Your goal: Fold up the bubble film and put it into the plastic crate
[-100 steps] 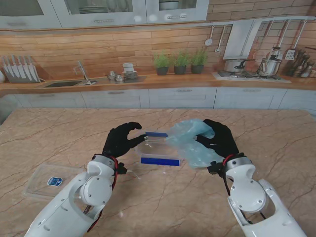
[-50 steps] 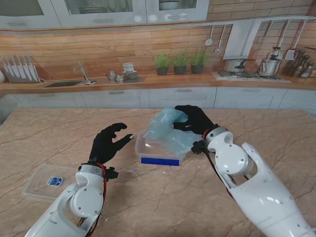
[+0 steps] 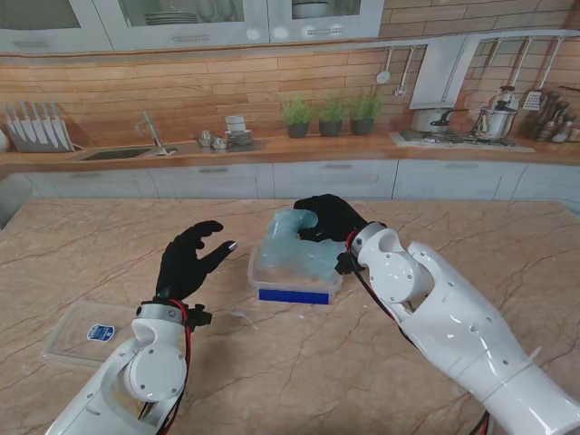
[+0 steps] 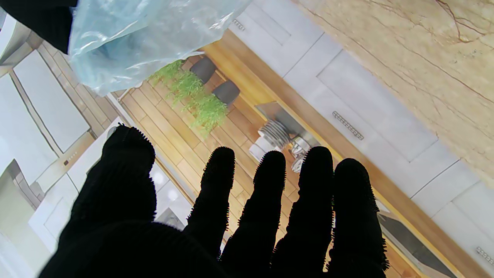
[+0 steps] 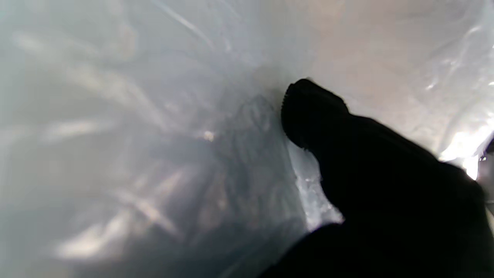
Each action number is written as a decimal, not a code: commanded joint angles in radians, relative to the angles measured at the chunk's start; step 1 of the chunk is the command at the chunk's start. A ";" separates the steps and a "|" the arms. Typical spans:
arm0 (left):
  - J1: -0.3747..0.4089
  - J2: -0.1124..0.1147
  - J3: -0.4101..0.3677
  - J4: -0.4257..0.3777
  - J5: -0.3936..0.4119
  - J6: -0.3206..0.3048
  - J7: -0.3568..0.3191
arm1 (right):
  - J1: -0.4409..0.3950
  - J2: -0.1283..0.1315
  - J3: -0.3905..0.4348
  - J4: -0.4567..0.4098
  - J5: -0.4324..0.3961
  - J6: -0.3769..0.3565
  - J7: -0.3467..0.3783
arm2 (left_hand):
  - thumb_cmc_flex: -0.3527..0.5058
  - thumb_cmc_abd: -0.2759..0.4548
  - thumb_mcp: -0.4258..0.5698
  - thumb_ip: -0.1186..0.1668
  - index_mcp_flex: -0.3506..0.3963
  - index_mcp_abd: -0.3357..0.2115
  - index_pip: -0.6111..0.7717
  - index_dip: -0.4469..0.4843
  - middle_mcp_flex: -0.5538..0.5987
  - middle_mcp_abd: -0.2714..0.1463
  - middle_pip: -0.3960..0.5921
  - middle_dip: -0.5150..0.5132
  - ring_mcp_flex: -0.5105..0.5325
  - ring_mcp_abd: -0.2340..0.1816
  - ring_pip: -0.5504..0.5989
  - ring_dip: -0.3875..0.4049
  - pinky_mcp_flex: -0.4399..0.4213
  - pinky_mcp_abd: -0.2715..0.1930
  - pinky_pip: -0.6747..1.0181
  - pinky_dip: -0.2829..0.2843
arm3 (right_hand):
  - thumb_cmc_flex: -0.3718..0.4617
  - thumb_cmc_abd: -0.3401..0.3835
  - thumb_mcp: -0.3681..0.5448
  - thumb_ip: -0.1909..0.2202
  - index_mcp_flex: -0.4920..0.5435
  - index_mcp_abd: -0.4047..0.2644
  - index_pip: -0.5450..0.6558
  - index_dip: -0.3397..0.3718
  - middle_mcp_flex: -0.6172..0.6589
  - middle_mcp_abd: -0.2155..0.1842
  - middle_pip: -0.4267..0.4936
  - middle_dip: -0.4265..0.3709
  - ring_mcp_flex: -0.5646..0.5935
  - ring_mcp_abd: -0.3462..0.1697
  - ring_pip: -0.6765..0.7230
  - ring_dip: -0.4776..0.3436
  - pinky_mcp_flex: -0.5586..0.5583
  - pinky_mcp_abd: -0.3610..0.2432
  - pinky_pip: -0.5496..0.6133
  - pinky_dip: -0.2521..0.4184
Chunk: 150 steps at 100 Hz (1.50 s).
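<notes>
Since a second ago the right hand [image 3: 328, 217] has carried the bubble film [image 3: 294, 245] leftward from beside the plastic crate [image 3: 292, 281] to over it, where the bunched film now sags into the crate beneath the palm, fingers clamped on its top. The left hand [image 3: 188, 258] has drawn back from the crate's left rim and hangs raised, fingers spread, holding nothing.
</notes>
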 commanded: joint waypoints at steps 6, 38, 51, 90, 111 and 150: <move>0.008 -0.006 0.000 -0.009 0.008 0.006 0.007 | 0.047 -0.018 -0.037 0.052 -0.020 -0.021 -0.013 | 0.019 0.034 -0.009 0.044 0.002 0.003 -0.034 -0.001 0.005 0.007 -0.012 0.008 -0.014 0.005 0.000 0.000 -0.006 0.008 0.019 0.010 | 0.016 0.042 -0.008 0.004 -0.021 -0.036 0.008 0.007 0.010 0.016 0.032 0.015 -0.026 -0.050 0.044 0.021 0.004 -0.025 0.038 0.026; 0.007 -0.006 0.002 -0.010 0.012 0.012 0.007 | 0.149 -0.035 -0.149 0.186 -0.096 -0.052 -0.066 | 0.020 0.039 -0.005 0.044 0.002 0.001 -0.034 -0.002 0.001 0.005 -0.013 0.008 -0.017 0.004 -0.002 -0.002 -0.009 0.006 0.016 0.008 | 0.006 0.046 -0.013 0.016 -0.026 -0.045 0.018 0.003 0.013 0.012 0.058 0.019 -0.008 -0.069 0.065 0.028 0.026 -0.032 0.053 0.035; 0.006 -0.006 0.003 -0.008 0.016 0.009 0.011 | 0.187 -0.047 -0.195 0.238 -0.102 -0.054 -0.081 | 0.019 0.040 -0.005 0.044 0.002 0.000 -0.033 -0.002 0.002 0.004 -0.012 0.008 -0.017 0.002 -0.002 -0.002 -0.010 0.007 0.014 0.007 | 0.002 0.046 -0.018 0.030 -0.028 -0.047 0.022 0.000 0.015 0.010 0.073 0.019 0.002 -0.079 0.076 0.029 0.047 -0.040 0.070 0.039; -0.002 -0.011 0.011 0.004 0.025 0.014 0.035 | 0.261 -0.063 -0.302 0.327 -0.070 -0.058 -0.022 | 0.022 0.041 0.003 0.045 0.007 0.001 -0.022 0.003 0.005 0.002 -0.002 0.014 -0.017 -0.003 -0.002 -0.003 -0.011 0.004 0.011 0.006 | -0.001 0.039 -0.018 0.059 -0.029 -0.042 0.036 -0.005 0.006 0.030 0.145 0.042 0.016 -0.097 0.155 0.053 0.074 -0.071 0.141 0.048; -0.006 -0.010 0.017 0.005 0.020 0.018 0.026 | 0.277 -0.057 -0.323 0.325 -0.025 -0.052 0.061 | 0.021 0.040 0.007 0.045 0.011 0.000 -0.019 0.004 0.005 0.002 -0.002 0.015 -0.018 -0.003 -0.003 -0.004 -0.011 0.005 0.010 0.005 | -0.002 0.046 -0.029 0.055 -0.031 -0.039 0.029 -0.008 0.003 0.033 0.153 0.053 0.008 -0.095 0.161 0.059 0.058 -0.066 0.134 0.047; -0.016 -0.007 0.044 0.005 -0.021 -0.008 -0.024 | 0.343 -0.068 -0.403 0.383 0.056 -0.035 0.179 | 0.024 0.042 0.017 0.046 0.017 0.000 -0.010 0.008 0.013 -0.002 0.007 0.019 -0.012 -0.006 0.004 -0.002 -0.009 0.003 0.012 0.006 | -0.001 0.066 -0.053 0.046 -0.033 -0.031 0.009 -0.013 -0.008 0.030 0.141 0.062 -0.009 -0.086 0.155 0.065 0.031 -0.058 0.109 0.046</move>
